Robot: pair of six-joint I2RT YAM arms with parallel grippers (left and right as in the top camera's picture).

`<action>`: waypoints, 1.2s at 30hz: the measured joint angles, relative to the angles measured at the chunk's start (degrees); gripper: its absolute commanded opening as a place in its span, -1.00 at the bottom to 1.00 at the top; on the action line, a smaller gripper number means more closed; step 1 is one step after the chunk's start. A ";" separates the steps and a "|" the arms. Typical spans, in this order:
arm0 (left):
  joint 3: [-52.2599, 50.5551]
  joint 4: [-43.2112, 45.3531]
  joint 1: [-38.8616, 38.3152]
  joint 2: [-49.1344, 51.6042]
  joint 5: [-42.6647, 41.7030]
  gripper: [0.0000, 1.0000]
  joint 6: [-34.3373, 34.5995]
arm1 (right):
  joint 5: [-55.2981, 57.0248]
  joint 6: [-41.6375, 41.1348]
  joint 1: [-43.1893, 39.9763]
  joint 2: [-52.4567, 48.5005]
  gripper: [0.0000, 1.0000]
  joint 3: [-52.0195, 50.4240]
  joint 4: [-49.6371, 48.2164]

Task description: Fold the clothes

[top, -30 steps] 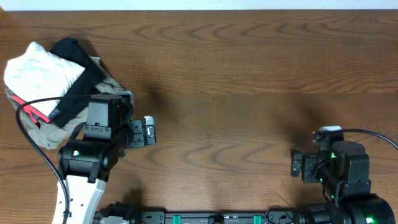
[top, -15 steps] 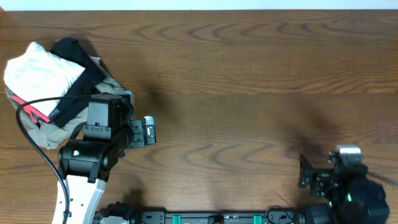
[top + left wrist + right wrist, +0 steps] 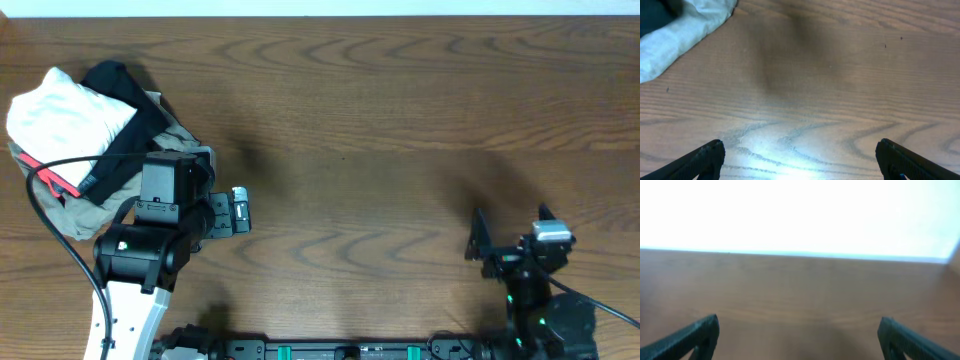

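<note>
White T-shirt (image 3: pixel 62 112) lies bunched at the far-left corner of the tabletop (image 3: pixel 380 120). It sits on a tan garment (image 3: pixel 70 218), with a black garment (image 3: pixel 118 78) lying under its right side. No clear long axis to the bundle. Left pincer (image 3: pixel 240 210) is released, jaws wide and empty, just right of the pile and aimed away from it toward centre. Right pincer (image 3: pixel 508 238) is also released and empty, well apart at near-right. Judgement: the left arm is nearer and must swing back-left to reach.
</note>
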State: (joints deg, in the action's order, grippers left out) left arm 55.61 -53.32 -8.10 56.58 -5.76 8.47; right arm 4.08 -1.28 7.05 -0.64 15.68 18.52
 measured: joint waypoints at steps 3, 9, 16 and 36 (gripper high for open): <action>0.00 0.00 0.00 0.00 -0.02 0.96 0.00 | -0.09 2.58 0.00 0.00 0.99 -7.54 -13.44; 0.00 -0.02 0.00 0.00 -0.02 0.96 0.02 | -0.28 5.35 -0.35 0.00 0.99 -15.32 -20.41; 0.00 0.02 0.00 0.00 0.00 0.96 0.02 | -2.38 6.51 -3.89 -0.04 0.99 -15.30 -14.56; 0.00 -0.02 0.00 0.00 -0.02 0.96 0.02 | -3.06 6.54 -4.17 -0.04 0.99 -15.30 -14.53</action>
State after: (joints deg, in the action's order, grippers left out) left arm 55.61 -53.34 -8.10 56.58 -5.78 8.49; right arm 1.02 5.26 2.87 -0.69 0.38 3.99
